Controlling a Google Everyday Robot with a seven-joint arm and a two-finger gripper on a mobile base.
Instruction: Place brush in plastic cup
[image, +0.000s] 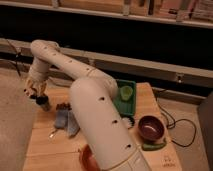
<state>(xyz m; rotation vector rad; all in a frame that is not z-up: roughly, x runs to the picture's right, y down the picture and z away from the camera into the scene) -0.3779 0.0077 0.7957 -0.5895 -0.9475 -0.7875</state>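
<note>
My gripper (37, 92) hangs at the end of the white arm, over the far left edge of the wooden table (55, 150). The small dark grey plastic cup (44, 104) stands on the table just below it and slightly to its right. Something tan shows at the gripper's tip, but I cannot tell whether it is the brush. I cannot make out the brush anywhere else on the table.
A blue-grey cloth (67, 121) lies right of the cup. A green tray (131, 104) at the back holds a light green cup (126, 92). A maroon bowl (151, 127) sits at the right behind a green object (153, 146). A red-orange bowl (87, 158) is at the front. My arm's large link (100, 125) crosses the table's middle.
</note>
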